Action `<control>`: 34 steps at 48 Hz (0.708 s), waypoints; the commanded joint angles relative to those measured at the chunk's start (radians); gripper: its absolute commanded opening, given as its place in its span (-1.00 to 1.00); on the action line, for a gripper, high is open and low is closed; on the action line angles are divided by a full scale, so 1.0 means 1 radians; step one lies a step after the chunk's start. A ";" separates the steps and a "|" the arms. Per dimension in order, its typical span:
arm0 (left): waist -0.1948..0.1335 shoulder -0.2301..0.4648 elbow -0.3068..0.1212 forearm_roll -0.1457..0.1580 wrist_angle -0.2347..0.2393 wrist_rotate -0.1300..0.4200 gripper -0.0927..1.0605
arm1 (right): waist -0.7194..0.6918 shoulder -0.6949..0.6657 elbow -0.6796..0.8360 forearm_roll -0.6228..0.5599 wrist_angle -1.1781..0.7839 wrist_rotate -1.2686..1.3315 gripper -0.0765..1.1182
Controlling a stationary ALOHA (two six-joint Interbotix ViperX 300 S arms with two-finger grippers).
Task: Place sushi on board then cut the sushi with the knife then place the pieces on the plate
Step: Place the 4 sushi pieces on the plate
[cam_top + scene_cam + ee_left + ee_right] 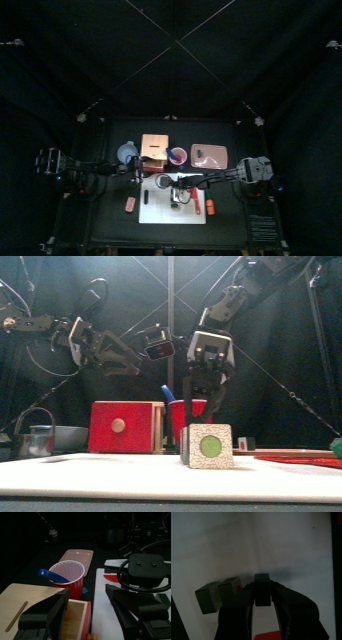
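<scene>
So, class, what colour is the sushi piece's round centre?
Green, on the sushi piece, ringed by speckled white; front view shows it best.

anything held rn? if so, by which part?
Right claw pinches one sushi block across its sides, next to the other blocks on the white board. Left claw is open and holds nothing.

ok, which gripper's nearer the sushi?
Right. The right gripper is clamped on the sushi on the white board. The left gripper hangs back over the wooden box, facing the red cup.
</scene>
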 commanded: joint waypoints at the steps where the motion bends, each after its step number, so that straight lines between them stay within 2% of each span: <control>1: 0.002 -0.014 -0.009 -0.002 -0.009 0.000 0.77 | -0.032 -0.121 0.067 0.017 0.017 0.051 0.05; 10: 0.002 -0.014 -0.008 0.000 -0.009 0.002 0.77 | -0.117 -0.334 0.258 0.008 0.025 0.233 0.05; 16: 0.002 -0.014 -0.009 0.003 -0.009 0.003 0.77 | -0.242 -0.457 0.394 -0.052 0.058 0.408 0.05; 22: -0.002 -0.014 -0.012 0.012 -0.009 0.003 0.77 | -0.367 -0.476 0.439 -0.137 0.077 0.560 0.05; 27: -0.005 -0.014 -0.009 0.012 -0.009 0.002 0.77 | -0.472 -0.456 0.428 -0.264 0.117 0.663 0.05; 34: -0.006 -0.014 -0.009 0.012 -0.009 0.002 0.77 | -0.563 -0.422 0.400 -0.380 0.114 0.747 0.05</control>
